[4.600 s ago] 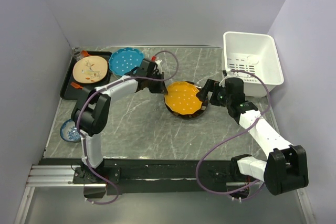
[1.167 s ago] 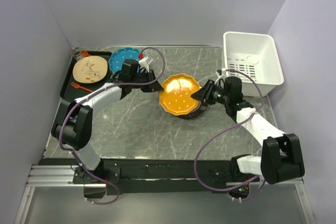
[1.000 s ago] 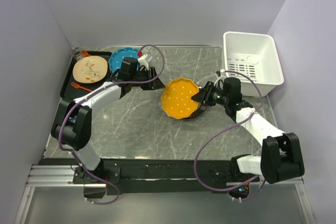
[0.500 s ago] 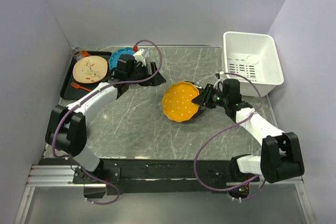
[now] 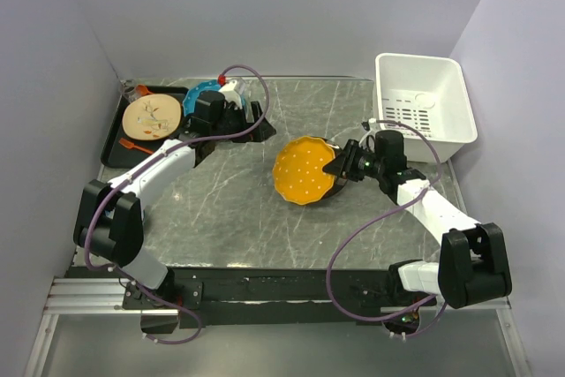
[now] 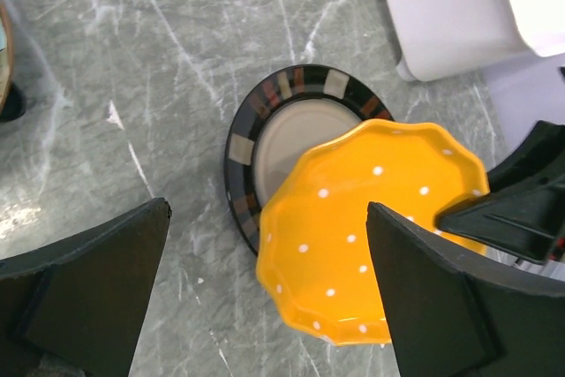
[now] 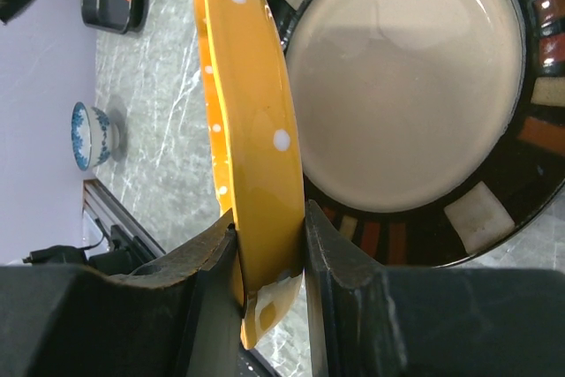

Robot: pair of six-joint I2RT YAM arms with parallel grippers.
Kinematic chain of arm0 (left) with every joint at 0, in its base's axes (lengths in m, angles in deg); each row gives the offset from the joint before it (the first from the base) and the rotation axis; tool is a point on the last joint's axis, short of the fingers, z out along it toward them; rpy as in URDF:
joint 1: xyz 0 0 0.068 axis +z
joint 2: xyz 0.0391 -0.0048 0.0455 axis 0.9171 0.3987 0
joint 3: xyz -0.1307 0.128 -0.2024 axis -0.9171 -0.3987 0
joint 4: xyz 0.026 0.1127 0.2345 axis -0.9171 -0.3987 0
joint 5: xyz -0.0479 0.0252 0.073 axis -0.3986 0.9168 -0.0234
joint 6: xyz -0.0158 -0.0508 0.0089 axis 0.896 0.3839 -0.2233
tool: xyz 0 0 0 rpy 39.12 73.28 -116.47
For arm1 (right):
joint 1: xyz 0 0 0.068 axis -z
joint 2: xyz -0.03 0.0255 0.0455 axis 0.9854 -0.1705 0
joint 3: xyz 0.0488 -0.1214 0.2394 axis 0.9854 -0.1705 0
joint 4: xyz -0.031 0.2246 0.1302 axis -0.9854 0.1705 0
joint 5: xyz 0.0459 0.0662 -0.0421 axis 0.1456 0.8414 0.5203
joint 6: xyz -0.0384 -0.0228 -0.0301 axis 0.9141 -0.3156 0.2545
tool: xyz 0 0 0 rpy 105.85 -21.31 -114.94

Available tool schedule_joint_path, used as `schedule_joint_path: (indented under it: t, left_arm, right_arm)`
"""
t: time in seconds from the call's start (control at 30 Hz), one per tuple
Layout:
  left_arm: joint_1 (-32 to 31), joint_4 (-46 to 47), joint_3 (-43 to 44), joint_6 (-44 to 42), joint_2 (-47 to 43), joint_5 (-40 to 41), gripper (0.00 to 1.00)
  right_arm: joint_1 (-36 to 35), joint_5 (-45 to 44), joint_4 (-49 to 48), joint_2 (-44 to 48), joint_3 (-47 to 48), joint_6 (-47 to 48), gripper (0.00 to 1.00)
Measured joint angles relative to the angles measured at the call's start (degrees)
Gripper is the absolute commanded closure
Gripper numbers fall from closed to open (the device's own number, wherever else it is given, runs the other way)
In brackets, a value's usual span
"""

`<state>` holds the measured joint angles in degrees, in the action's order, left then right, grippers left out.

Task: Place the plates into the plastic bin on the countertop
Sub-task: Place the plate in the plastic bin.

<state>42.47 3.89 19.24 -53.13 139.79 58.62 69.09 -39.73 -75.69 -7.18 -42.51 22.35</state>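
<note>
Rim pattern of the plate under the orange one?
Black plate rim with cream and reddish blocks; best in right wrist view.

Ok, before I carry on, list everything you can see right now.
orange plate: one, orange with white dots, tilted in the right fingers above the striped plate
striped plate: one, cream with black striped rim, mid countertop
teal plate: one, teal with white dots, beside the tray, partly hidden
tan plate: one, tan, on the tray
tray: one, black, back left
bin: one, white, back right
cup: one, blue and white, near left edge
countertop: one, dark grey, veined
left fingers: open, near the teal plate
right fingers: shut on the orange plate's rim
</note>
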Motion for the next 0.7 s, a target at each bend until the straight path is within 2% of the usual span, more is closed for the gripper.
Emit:
schedule_joint_path:
  t: [0.7]
  left_arm:
    - [1.40, -2.73, 0.04, 2.08, 0.04, 5.75, 0.01]
  right_arm:
    - [0.00, 1.27, 3.21, 1.20, 7.78, -1.14, 1.00]
